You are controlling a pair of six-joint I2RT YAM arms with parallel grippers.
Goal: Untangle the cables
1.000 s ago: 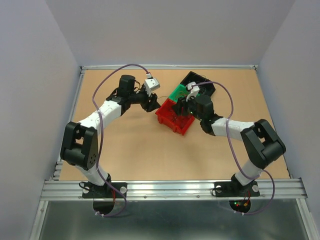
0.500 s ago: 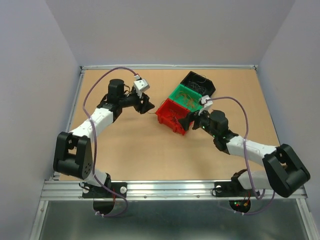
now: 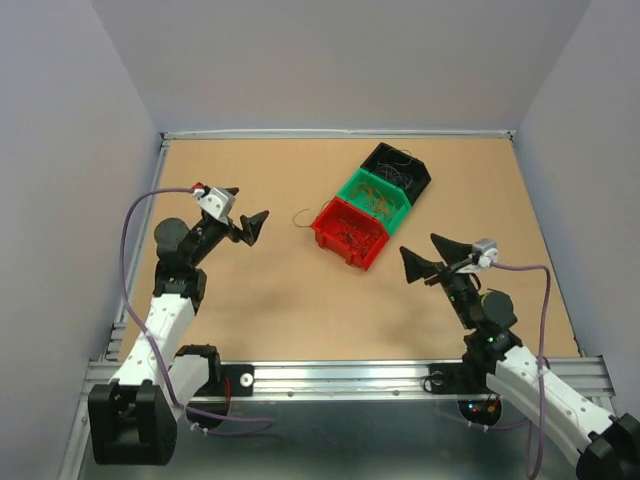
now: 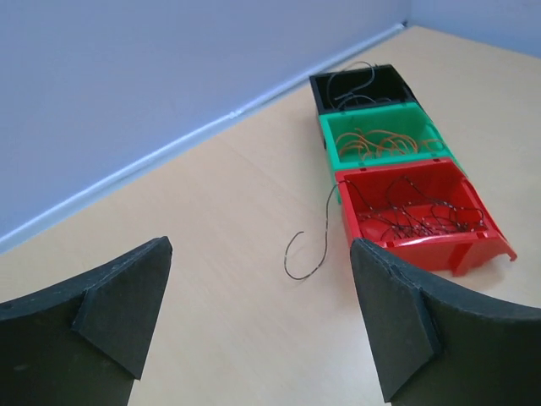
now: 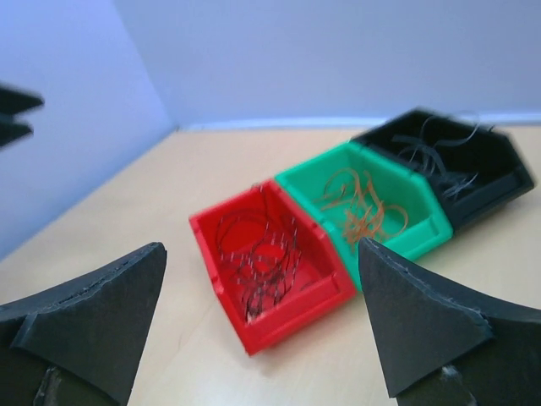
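The cables lie sorted in three bins in a row. Dark ones (image 4: 414, 211) fill the red bin (image 3: 340, 245), orange ones (image 4: 380, 139) the green bin (image 3: 357, 185), and thin light grey ones (image 4: 355, 80) the black bin (image 3: 420, 172). One dark cable end (image 4: 314, 249) hangs over the red bin's corner and curls on the table (image 3: 302, 217). My left gripper (image 3: 243, 208) hovers open left of the bins, with nothing between its fingers (image 4: 127, 296). My right gripper (image 3: 428, 255) is open and empty too, to the right of the red bin (image 5: 287, 317).
The brown tabletop (image 3: 260, 300) is walled in by grey panels on three sides, with a metal rail (image 3: 340, 375) at the near edge. The bins stand touching in a diagonal row at the back right.
Both arms have drawn back from the bins toward the near edge. Both grippers have opened wide. The dark cable end now lies loose on the table beside the red bin.
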